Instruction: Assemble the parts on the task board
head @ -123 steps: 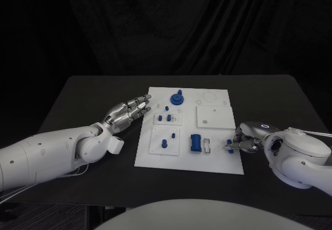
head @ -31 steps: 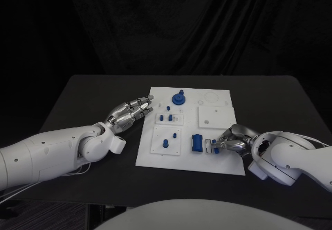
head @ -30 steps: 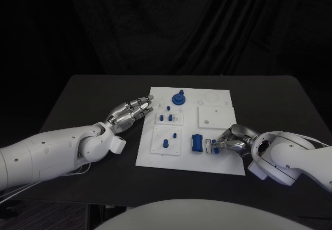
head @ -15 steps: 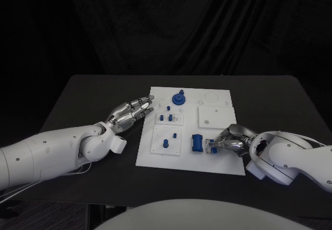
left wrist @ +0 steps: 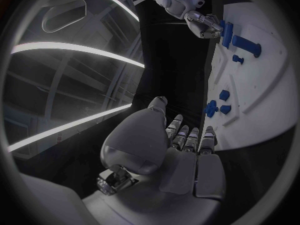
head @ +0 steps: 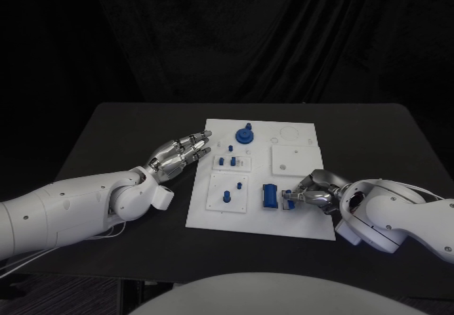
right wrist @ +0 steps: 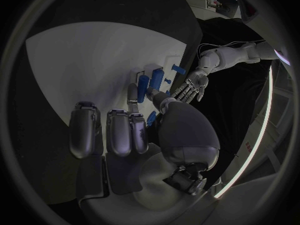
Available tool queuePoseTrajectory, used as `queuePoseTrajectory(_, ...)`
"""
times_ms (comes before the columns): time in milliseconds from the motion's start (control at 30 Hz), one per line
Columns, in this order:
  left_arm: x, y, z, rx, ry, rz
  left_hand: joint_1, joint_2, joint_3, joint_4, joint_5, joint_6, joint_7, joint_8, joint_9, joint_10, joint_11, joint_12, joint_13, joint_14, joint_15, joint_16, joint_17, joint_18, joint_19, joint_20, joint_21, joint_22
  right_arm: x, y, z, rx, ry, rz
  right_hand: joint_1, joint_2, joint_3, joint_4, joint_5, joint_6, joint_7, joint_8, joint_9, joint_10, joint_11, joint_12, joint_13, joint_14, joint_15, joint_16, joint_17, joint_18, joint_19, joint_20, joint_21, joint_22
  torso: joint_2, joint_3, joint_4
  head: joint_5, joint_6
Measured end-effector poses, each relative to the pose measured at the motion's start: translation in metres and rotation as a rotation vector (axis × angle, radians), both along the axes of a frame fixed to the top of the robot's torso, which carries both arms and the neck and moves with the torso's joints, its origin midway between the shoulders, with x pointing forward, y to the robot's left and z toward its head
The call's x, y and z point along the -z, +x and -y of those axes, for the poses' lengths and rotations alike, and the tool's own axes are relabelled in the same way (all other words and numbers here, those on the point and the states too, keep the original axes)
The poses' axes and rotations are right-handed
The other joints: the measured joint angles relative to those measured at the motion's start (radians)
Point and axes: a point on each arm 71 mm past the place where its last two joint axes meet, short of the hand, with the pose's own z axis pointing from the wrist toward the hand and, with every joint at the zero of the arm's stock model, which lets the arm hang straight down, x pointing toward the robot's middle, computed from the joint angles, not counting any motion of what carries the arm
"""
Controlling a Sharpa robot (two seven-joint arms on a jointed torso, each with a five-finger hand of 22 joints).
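Observation:
The white task board (head: 214,216) lies mid-table. My right hand (head: 313,191) rests over its right edge and pinches a small blue part (head: 288,197) right next to an upright blue block (head: 269,195). In the right wrist view the small blue part (right wrist: 152,117) sits under the thumb of my right hand (right wrist: 144,135), close to the blue block (right wrist: 144,81). My left hand (head: 180,154) hovers flat beside the board's left edge, fingers straight and apart, holding nothing. A blue round part with a peg (head: 244,136) stands at the board's far side.
Small blue pieces (head: 225,160) and two blue pegs (head: 226,195) sit in the board's left plates. A blank raised square plate (head: 295,159) is at the right. Bare black table (head: 123,131) surrounds the board.
My right hand has moved left from the board's right edge onto the board, carrying the small blue part up to the blue block. The left hand has stayed put.

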Motion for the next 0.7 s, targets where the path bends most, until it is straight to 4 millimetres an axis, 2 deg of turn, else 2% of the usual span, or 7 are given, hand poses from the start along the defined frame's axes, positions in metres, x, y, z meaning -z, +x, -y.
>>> queuePoseTrajectory(300,0.0003,0.0004,0.0004,0.002,0.0,-0.001,0.0,0.0,0.0,0.0,0.0,0.0,0.0,0.004,0.0,0.0,0.0,0.0,0.0,0.0,0.007,0.0,0.0,0.0,0.0,0.0,0.0,0.0,-0.0002,0.0007,-0.002,-0.022,-0.018,0.012,-0.034,-0.007,-0.072,0.052,0.0,-0.014,0.004,0.002,0.0,0.0,0.0,-0.01,0.0,0.0,0.0,-0.008,-0.013,0.0,0.0,0.007,-0.014,0.0,0.0,0.0003,0.0,0.001,0.0)
queuePoseTrajectory(700,0.0013,0.0003,0.0009,0.007,-0.002,-0.005,0.0,0.0,0.0,0.0,0.0,0.0,0.0,0.004,0.0,0.0,0.0,0.0,0.0,0.0,0.007,0.0,0.0,0.0,0.0,0.0,0.0,0.0,0.0001,0.0008,-0.0035,-0.047,-0.043,0.017,-0.04,-0.009,-0.121,0.076,0.0,-0.017,0.007,0.002,0.0,0.0,0.0,-0.01,0.0,-0.003,0.003,-0.008,-0.017,0.0,0.0,0.007,-0.022,0.0,0.0,0.0003,0.0002,0.002,0.0)
